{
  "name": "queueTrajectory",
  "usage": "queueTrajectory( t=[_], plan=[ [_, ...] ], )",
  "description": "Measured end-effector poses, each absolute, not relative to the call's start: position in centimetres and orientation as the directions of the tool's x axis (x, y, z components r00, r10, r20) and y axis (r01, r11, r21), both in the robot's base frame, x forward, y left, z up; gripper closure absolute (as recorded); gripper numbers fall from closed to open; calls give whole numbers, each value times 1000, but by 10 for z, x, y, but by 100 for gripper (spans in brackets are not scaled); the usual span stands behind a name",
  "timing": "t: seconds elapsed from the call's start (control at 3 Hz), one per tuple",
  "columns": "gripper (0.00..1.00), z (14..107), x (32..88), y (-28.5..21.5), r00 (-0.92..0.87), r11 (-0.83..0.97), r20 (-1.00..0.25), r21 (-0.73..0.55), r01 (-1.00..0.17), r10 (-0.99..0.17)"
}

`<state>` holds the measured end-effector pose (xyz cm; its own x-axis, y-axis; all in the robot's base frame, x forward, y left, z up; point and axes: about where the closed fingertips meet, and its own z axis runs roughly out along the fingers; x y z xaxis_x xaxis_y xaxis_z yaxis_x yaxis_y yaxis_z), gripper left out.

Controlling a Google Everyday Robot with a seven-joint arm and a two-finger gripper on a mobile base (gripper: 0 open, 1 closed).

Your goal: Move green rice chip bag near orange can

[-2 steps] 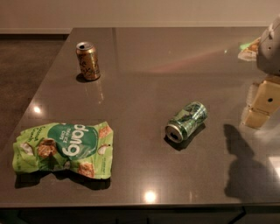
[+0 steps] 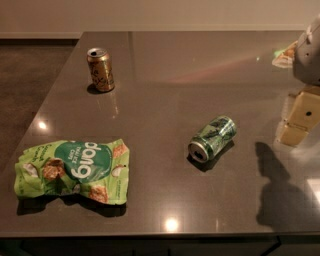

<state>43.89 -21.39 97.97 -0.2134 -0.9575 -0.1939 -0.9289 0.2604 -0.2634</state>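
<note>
Task seemingly unstarted: the bag (image 2: pixel 72 172) lay well apart from the orange can (image 2: pixel 100 69), ungrasped; the gripper (image 2: pixel 300 117) hung far right of that can, fully open.

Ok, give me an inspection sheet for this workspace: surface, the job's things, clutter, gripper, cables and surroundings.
Surface: dark glossy table with a few light reflections.
Job's things: green rice chip bag lies flat at the near left; orange can stands upright at the far left, well apart from the bag.
Clutter: green patterned can lies on its side right of centre, silver top toward the near left.
Gripper: gripper is at the right edge, apart from the bag and both cans; its shadow falls on the near right of the table.
Cables: nothing seen.
Surroundings: pale wall behind; dark floor to the left.
</note>
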Motion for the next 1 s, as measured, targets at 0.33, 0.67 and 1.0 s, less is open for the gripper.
queueTrajectory(
  t=[0.33, 0.67, 1.0],
  plan=[
    [0, 983, 437, -176, -138, 193, -222, -250, -949, -965],
    [0, 982, 433, -108, -44, 100, -235, -233, -967, -971],
    [0, 967, 427, -26, 34, 18, -231, -220, -975, -972]
  ],
)
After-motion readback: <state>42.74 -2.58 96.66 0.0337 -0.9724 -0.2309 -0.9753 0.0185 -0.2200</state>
